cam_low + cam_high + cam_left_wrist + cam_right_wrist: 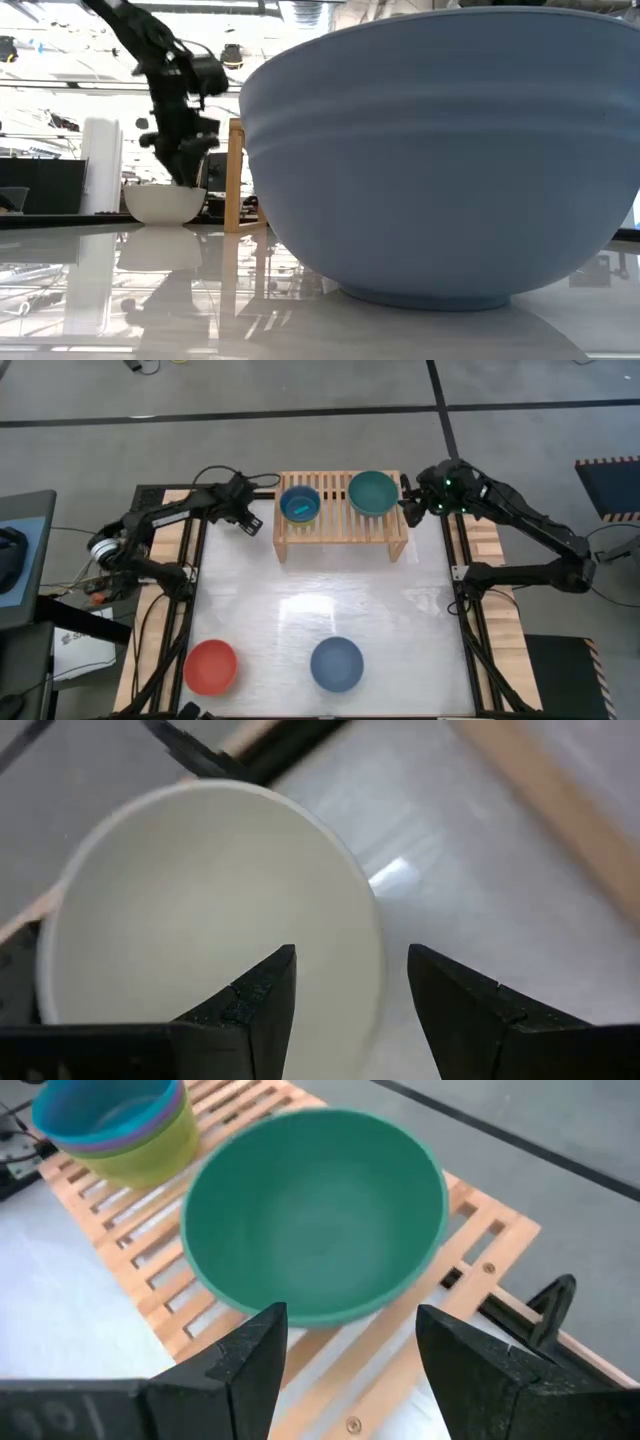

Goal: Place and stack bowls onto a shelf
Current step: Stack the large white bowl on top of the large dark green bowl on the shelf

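Observation:
The pale slatted shelf (340,532) stands at the table's far side. On its left part sits a stack of bowls (300,505) with the cyan one on top; the right wrist view shows purple and lime green bowls beneath it (120,1125). The dark teal bowl (315,1210) rests on its base on the shelf's right part. My right gripper (350,1350) is open just right of it (407,505). The white bowl (200,920) sits on the table left of the shelf (163,203). My left gripper (350,990) is open, with one finger inside its rim and one outside.
A red bowl (210,665) and a slate blue bowl (336,663) stand on the table's near part; the blue one fills the low view (440,150). The table's middle (320,600) is bare. The shelf's leg (234,175) stands close beside the white bowl.

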Available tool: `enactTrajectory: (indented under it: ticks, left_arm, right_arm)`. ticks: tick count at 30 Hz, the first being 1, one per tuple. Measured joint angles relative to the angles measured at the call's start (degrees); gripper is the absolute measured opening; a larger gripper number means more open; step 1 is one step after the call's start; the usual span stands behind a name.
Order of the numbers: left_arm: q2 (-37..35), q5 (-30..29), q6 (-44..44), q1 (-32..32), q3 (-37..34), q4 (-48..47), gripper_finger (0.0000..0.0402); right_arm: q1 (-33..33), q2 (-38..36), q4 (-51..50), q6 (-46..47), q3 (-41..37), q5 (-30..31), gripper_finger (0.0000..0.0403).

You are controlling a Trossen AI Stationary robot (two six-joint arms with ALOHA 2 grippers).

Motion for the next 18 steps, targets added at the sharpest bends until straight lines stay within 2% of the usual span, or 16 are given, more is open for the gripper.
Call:
enactTrajectory:
  ticks: [5, 8, 11, 15, 18]
  left_arm:
    - [6.8, 0.1, 1.6, 0.1, 0.0, 0.9, 0.0177]
    - [9.4, -0.2, 2.7, 0.1, 0.0, 1.8, 0.0162]
    - [10.4, -0.3, 3.8, 0.1, 0.0, 1.4, 0.0119]
    - [8.9, -0.7, 2.9, -0.3, 0.0, 0.3, 0.0026]
    - [5.3, -0.9, 2.5, -1.1, 0.0, -2.4, 0.0009]
  right_arm:
    - [-0.2, -1.6, 0.1, 0.2, -1.5, 0.1, 0.0248]
    - [-0.1, -1.7, 0.0, 0.2, -1.6, 0.1, 0.0248]
    - [-0.1, -1.7, -0.1, 0.4, -1.6, 0.1, 0.0248]
    - [-0.1, -1.6, -0.3, 0.6, -1.6, 0.1, 0.0248]
    - [-0.1, -1.6, -0.6, 0.6, -1.6, 0.1, 0.0248]
